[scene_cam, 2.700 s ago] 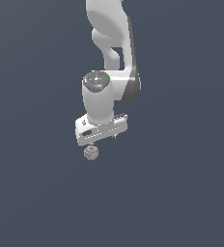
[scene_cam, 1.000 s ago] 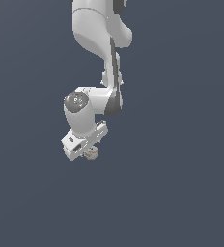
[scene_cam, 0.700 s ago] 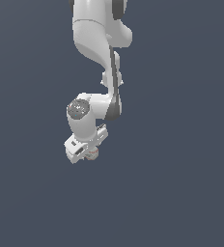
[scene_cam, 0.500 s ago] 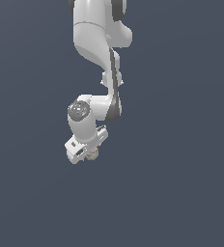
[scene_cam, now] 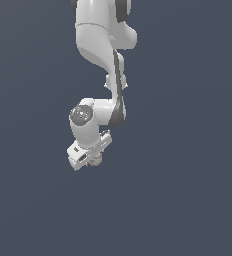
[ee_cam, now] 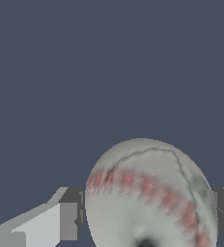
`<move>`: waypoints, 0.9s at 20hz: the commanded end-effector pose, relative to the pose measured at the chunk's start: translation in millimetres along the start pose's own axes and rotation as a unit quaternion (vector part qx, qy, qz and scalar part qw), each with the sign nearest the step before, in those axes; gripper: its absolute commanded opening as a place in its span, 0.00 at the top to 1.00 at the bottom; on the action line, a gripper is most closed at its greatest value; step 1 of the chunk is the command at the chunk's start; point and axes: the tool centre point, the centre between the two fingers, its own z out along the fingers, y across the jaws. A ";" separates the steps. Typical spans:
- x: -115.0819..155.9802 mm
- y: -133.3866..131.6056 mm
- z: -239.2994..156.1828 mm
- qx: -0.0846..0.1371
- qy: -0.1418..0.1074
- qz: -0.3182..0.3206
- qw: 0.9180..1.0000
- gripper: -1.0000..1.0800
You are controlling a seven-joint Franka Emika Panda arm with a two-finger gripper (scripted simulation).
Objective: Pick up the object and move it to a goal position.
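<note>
The ball sits right between the tool's fingers, which press in on either side and seem to grip it, held clear under the wrist.

Even, moderate simulator lighting is falling from above: the white arm is showing bright upper surfaces and soft grey shading underneath, with no glare. The flat dark slate background is carrying no visible cast shadows. In the wrist view the ball is rendering soft and blurry, its red stitching smeared.
</note>
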 end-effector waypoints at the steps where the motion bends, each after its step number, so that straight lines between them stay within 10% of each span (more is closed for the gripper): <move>1: 0.0 0.0 0.1 0.000 0.000 0.000 1.000 1.00; 18: 44.8 -69.9 -68.3 0.000 -0.001 0.000 1.000 1.00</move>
